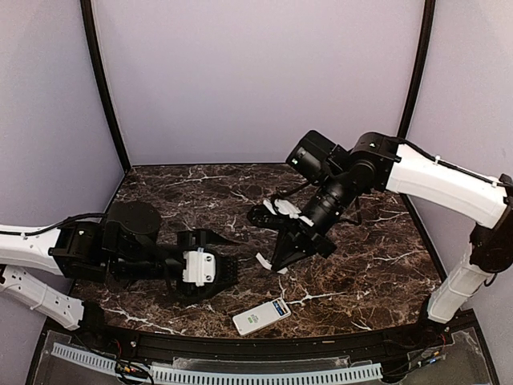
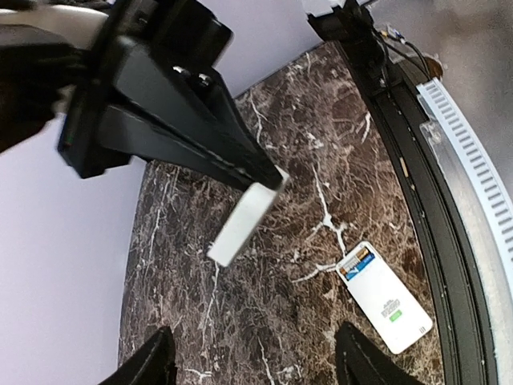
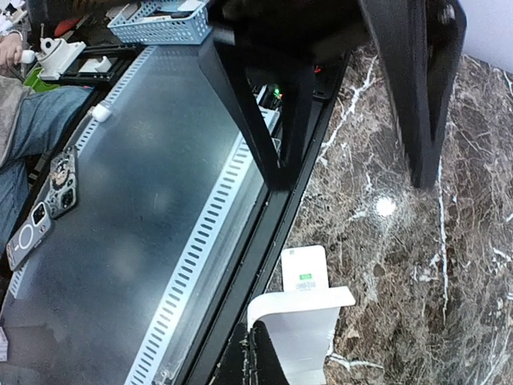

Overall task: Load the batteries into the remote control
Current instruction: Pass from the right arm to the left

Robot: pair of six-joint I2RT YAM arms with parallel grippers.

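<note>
The remote control [image 1: 261, 316] lies back up near the table's front edge, and shows in the left wrist view [image 2: 386, 297] and the right wrist view [image 3: 304, 269] too. Its end compartment is uncovered, with the blue batteries [image 1: 280, 307] [image 2: 357, 263] lying inside. My right gripper [image 1: 282, 261] [image 3: 280, 369] hangs above the table behind the remote, shut on the thin white cover plate [image 1: 263, 261] [image 2: 240, 224] [image 3: 303, 325]. My left gripper [image 1: 227, 258] [image 2: 256, 369] sits left of it, high over the marble, open and holding nothing.
A black rail [image 1: 264, 345] borders the marble table's front edge, with a white perforated cable duct [image 1: 240, 373] beyond it. Past the edge, the right wrist view shows a grey bench with phones [image 3: 40, 216] and a blue basket [image 3: 156, 20].
</note>
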